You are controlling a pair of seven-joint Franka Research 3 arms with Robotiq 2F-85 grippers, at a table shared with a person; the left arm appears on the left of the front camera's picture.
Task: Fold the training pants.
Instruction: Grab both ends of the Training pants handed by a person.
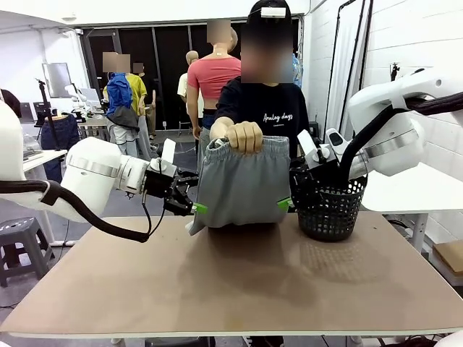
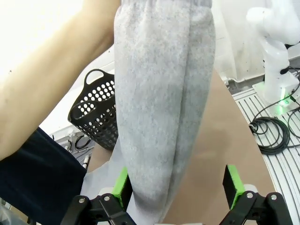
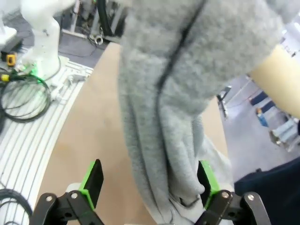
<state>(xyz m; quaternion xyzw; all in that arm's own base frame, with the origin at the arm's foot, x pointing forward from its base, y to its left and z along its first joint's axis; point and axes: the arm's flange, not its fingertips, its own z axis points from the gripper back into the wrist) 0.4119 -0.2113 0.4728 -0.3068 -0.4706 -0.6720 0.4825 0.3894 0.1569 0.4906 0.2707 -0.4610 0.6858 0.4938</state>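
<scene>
The training pants [image 1: 242, 181] are not on the table [image 1: 231, 289] yet. They hang by the elastic waistband from the person's hand [image 1: 244, 136], at 12 o'clock from the table's middle, and the lower end hangs in the air above the far part of the tabletop. I judge the task to be at its very beginning: no fold is made and the cloth is not spread flat.

My left gripper [image 2: 177, 185] stands at 9 o'clock from the pants and my right gripper [image 3: 149, 180] at 3 o'clock. Both have the jaws spread wide and pinch nothing. In each wrist view the grey cloth hangs between the green pads, and on each gripper it seems to brush one pad, but no pad presses on it.

What is left, as I see it, is everything: take the two sides, lay the pants down flat, then fold them.

A black mesh basket [image 1: 333, 210] stands at 2 o'clock from the table's middle, just beside my right gripper, so that arm has little room toward 3 o'clock. The person's forearm is near the cloth at 12 o'clock, and I must keep the fingers off it.
</scene>
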